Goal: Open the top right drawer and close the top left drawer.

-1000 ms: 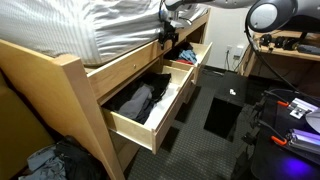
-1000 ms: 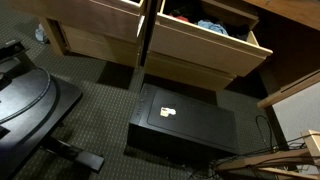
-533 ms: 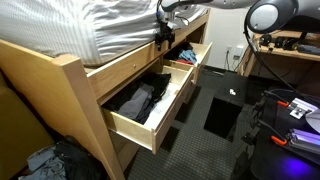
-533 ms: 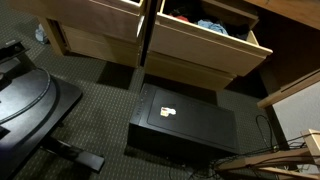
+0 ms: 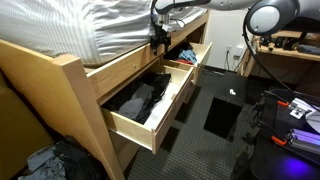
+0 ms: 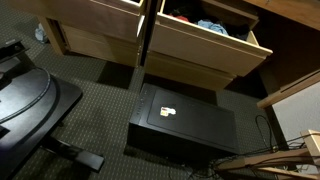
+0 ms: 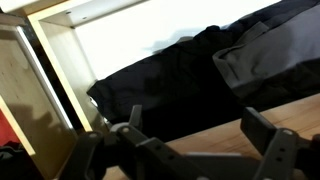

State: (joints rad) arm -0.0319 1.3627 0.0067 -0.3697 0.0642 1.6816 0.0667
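The top left drawer point(image 5: 135, 128) is pulled far out, with dark grey and black clothes point(image 5: 140, 100) in it; its front also shows from the room side point(image 6: 95, 38). Beyond it the top right drawer point(image 5: 192, 55) stands partly out, with coloured clothes seen from above point(image 6: 205, 25). My gripper point(image 5: 160, 38) hangs above the bed rail over the back of the top left drawer. In the wrist view the gripper point(image 7: 200, 142) is open over the pine bed rail, with the dark clothes point(image 7: 190, 80) just beyond. Nothing sits between the fingers point(image 7: 272, 140).
A striped mattress point(image 5: 100, 22) lies on the pine bed frame point(image 5: 70, 75). A black box point(image 6: 185, 120) stands on the dark carpet before the drawers. A chair base point(image 6: 30, 100) is to one side, and a desk with electronics point(image 5: 290, 110) is nearby.
In the exterior view the gripper has shifted a little along the bed rail toward the top left drawer. Both drawers stay where they were.
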